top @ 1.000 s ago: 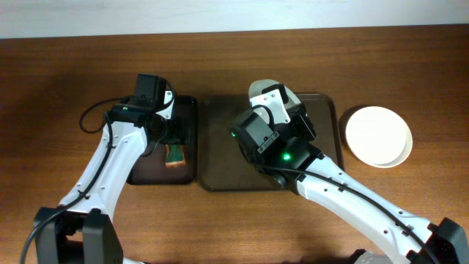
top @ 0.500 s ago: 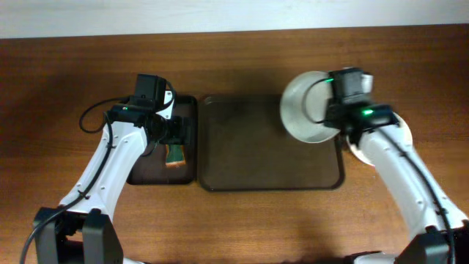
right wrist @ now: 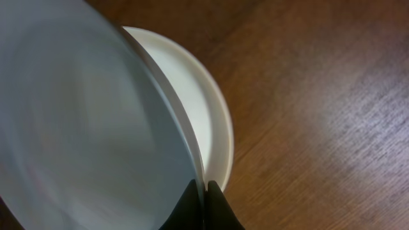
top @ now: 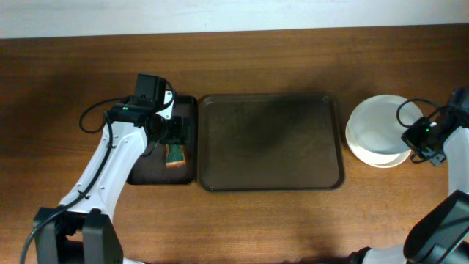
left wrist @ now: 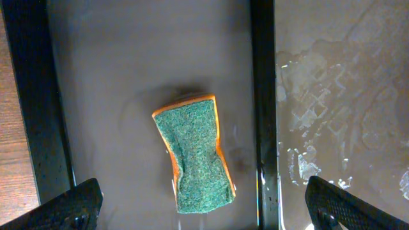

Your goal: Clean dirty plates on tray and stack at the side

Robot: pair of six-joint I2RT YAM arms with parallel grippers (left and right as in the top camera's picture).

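Observation:
The large dark brown tray [top: 271, 143] lies mid-table with no plates on it; its wet surface shows in the left wrist view [left wrist: 339, 96]. My right gripper [top: 416, 136] is shut on the rim of a pale mint-blue plate [top: 372, 125], holding it tilted over a white plate [top: 387, 156] on the table at the right. In the right wrist view the jaws [right wrist: 206, 191] pinch the pale plate [right wrist: 83, 121] above the white plate [right wrist: 208, 108]. My left gripper [top: 170, 132] is open and empty above a green-and-orange sponge [left wrist: 195, 156].
The sponge [top: 176, 154] lies in a narrow black tray [top: 187, 110] left of the brown tray, its rim [left wrist: 262, 96] between the two. Bare wooden table [right wrist: 319, 96] surrounds the plates at the right.
My right arm has carried the pale plate from over the brown tray rightwards to above the white plate at the side. The left arm and sponge have not moved.

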